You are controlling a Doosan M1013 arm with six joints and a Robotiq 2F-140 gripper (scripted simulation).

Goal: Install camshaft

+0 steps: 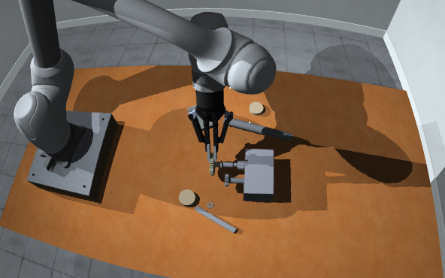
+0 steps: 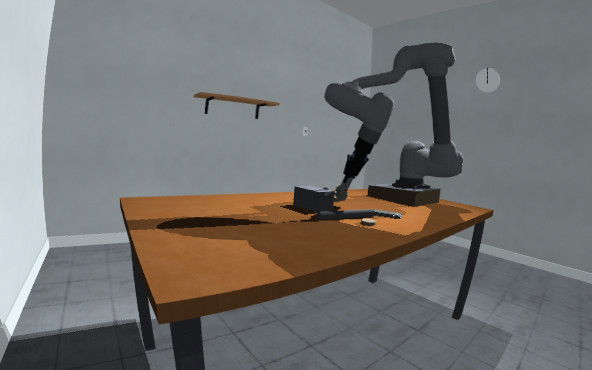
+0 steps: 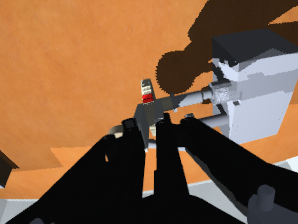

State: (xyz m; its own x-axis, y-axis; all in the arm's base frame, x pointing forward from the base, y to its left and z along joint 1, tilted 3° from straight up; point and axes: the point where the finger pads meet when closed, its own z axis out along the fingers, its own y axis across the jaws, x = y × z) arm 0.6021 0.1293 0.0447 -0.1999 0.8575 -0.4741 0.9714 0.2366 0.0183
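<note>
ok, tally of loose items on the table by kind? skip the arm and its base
Engine case: 1
Camshaft with big gear, held in the pincer: 1
Tan discs: 2
Screwdriver-like tool: 1
Flat grey bar: 1
Small washer: 1
Total: 7

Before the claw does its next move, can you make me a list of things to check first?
1. Claw shut on the big gear: ok, the gear sits between closed fingers.
2. Camshaft's shaft lined up with the open bearing on the engine case: ok, it runs straight into it in the top view.
3. Shaft pushed all the way in: not ok, a stretch of shaft still shows.
4. Big gear meshing with the small crank gear: cannot tell, too small.
5. Marked tooth meeting marked gap: cannot tell; only a red mark shows.
6. Engine case upright: ok.
</note>
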